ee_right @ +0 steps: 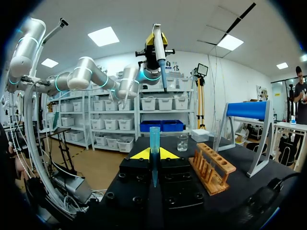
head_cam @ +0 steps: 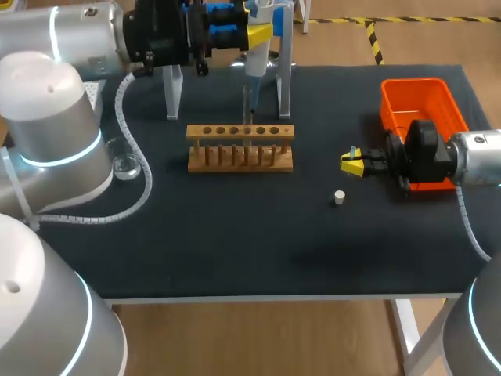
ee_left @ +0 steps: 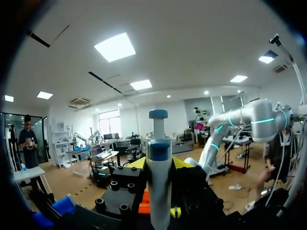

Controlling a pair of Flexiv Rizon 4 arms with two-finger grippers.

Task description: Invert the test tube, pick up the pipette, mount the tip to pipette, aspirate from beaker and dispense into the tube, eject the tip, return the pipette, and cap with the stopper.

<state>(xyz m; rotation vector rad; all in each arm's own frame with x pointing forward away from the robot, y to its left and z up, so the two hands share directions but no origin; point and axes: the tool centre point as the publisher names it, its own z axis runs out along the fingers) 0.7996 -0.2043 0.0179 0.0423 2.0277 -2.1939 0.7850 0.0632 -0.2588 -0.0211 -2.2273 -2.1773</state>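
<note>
Left claw: pinching pipette, raised over far rack. Right claw: pinching blue tip upright, right of rack. Risk: pipette nose meets tip off-axis; tip tilts or slips.

You've got a dark bench: wooden rack mid-back, with the metal stand just behind it. The glass beaker is at the left, the white stopper front-right of the rack, and the orange bin at the right edge.
</note>
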